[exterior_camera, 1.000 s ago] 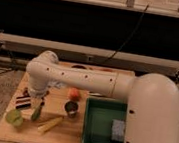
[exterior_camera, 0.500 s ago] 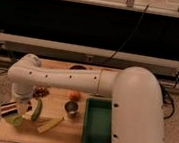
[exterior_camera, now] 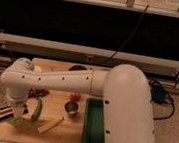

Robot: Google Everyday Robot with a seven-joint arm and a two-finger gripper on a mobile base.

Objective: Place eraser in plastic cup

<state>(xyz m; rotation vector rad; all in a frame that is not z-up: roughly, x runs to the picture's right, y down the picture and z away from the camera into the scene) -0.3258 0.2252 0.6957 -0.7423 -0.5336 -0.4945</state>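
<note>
The eraser [exterior_camera: 4, 112] is on the claw, above the left edge of the table [exterior_camera: 68, 136], its long axis slanting from upper left to lower right, stripes running across it. The claw [exterior_camera: 17, 112] hangs just right of it, seemingly touching; whether it is apart or together, I cannot tell. The plastic cup [exterior_camera: 16, 121] sits just below the claw, beside the eraser's lower right end

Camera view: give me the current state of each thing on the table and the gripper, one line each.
gripper: low over the table's left front corner, above the cup.
eraser: on the gripper, not in the cup.
plastic cup: upright, mostly hidden by the gripper.
metal cup: upright.
green bin: open, contents hidden.
</note>
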